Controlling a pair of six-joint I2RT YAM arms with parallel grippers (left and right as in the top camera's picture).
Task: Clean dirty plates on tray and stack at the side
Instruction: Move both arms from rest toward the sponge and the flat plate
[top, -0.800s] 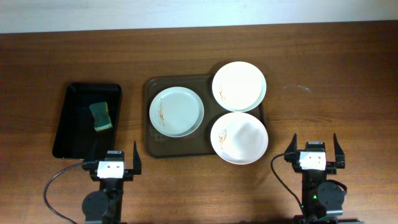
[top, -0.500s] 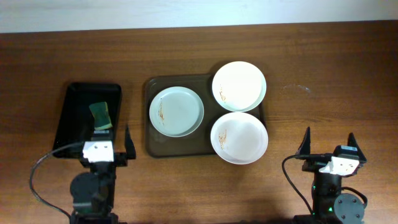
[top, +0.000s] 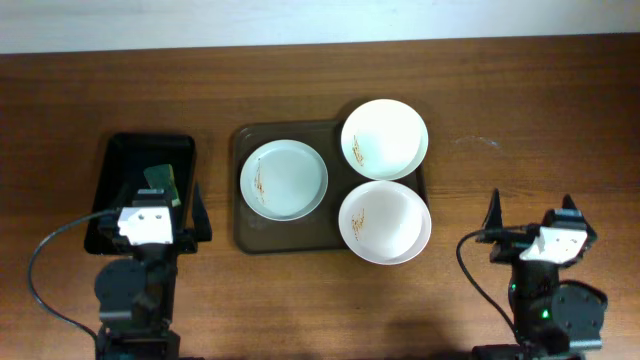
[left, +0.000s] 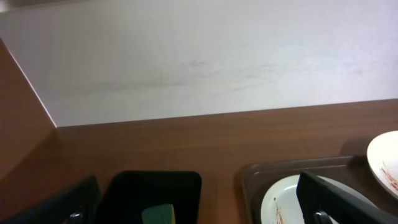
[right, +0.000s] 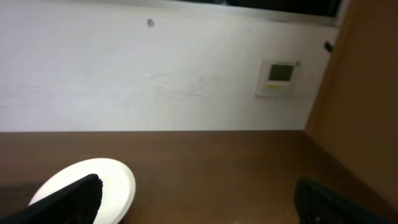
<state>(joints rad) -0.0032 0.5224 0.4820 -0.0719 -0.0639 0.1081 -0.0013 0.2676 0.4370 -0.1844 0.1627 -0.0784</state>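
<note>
Left gripper (top: 150, 203) and right gripper (top: 531, 208) hang released, empty, near side; three smeared plates (top: 284, 179) sit on the tray (top: 250, 236), the two right ones overhanging its rim, so a clumsy pinch may tip one off.

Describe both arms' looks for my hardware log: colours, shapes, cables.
Both are black and white. The left gripper and right gripper each carry a white boxy wrist block and dark tapered jaws. A black cable loops beside the left; a green light glows on the right.
</note>
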